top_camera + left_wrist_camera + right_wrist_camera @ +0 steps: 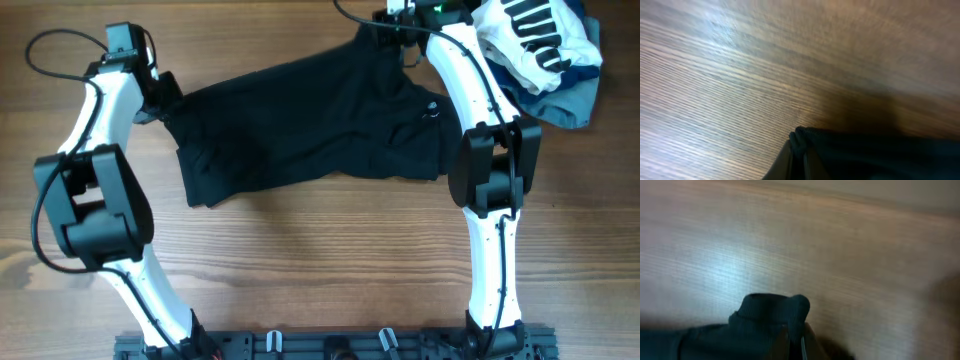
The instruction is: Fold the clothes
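The black garment [310, 125] lies spread across the middle of the wooden table, with a small white logo near its right edge. My left gripper [165, 100] is shut on the garment's left corner; the left wrist view shows black cloth [865, 155] pinched between the fingers [799, 162]. My right gripper [392, 28] is shut on the garment's top right corner at the far edge; the right wrist view shows a ribbed black hem [770, 315] pinched between its fingers [795, 342].
A white garment with black stripes [535, 35] lies on a light blue garment [560, 100] at the back right corner. Bare wooden table [320, 260] lies in front of the black garment.
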Tool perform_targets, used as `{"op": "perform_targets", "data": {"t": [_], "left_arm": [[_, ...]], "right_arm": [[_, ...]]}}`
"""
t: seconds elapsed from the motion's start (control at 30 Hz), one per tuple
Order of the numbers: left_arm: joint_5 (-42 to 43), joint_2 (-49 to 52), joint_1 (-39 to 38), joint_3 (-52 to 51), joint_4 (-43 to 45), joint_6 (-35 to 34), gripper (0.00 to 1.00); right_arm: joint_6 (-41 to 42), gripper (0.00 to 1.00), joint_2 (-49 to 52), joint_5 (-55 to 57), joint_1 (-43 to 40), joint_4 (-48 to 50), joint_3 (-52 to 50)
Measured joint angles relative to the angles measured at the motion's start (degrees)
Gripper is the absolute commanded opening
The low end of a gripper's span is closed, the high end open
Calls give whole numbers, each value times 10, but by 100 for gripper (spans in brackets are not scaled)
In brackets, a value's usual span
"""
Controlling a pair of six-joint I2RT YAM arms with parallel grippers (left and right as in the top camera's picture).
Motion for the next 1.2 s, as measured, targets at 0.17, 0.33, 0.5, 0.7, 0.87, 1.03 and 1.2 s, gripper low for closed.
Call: {"op": "perform_targets", "data": {"t": [0.17, 0.33, 0.5, 0.7, 0.87, 1.03, 1.2], "left_arm": [[0, -30, 2, 1, -22, 0, 4], [6, -47, 2, 4, -88, 0, 4], [17, -48, -2, 4, -137, 0, 4], [17, -48, -8, 4, -177, 0, 4], [14, -48, -20, 4, -195, 0, 52], [-1, -48, -37, -2, -197, 2, 77], [2, -49, -32, -5, -212, 5, 80]], "right_arm": [[6, 4, -4, -13, -4, -144, 0], [22, 4, -54, -26, -26, -283, 1], [33, 4, -87, -37, -50, -378, 2], [42, 4, -87, -27, -54, -420, -15], [49, 63, -87, -10, -55, -415, -96], [51, 88, -87, 14, -70, -371, -152], [42, 94, -88, 15, -86, -370, -105]]}}
